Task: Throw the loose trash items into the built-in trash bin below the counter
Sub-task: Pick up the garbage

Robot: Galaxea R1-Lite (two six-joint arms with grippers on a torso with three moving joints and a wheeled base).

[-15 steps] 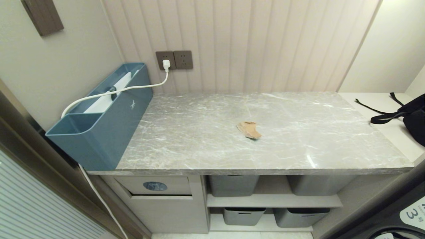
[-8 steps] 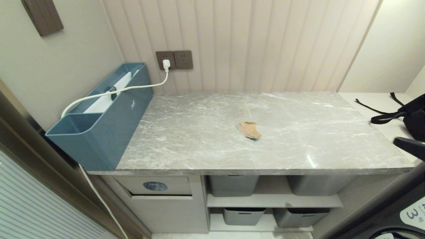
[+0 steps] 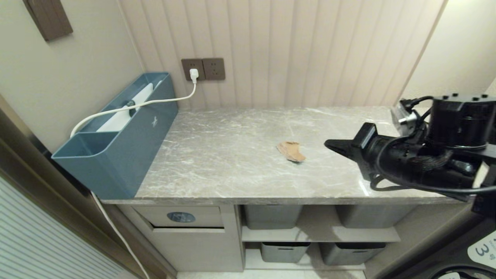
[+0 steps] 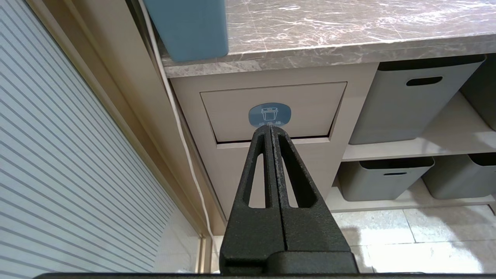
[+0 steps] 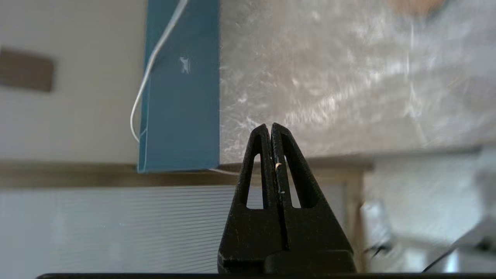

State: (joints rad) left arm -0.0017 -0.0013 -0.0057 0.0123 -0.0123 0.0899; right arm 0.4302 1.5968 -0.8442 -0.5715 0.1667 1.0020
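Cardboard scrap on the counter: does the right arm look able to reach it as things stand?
Probably yes: bare counter lies between the shut right gripper and the cardboard scrap.

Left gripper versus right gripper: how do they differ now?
The black left gripper hangs low, facing the beige built-in trash bin flap; the black right gripper reaches over the grey marble counter beside the brown cardboard scrap. Both are shut and empty.

A teal-blue box point(image 3: 116, 155) with a white cable point(image 3: 128, 109) plugged into a wall socket point(image 3: 193, 69); grey baskets point(image 3: 273, 216) below.
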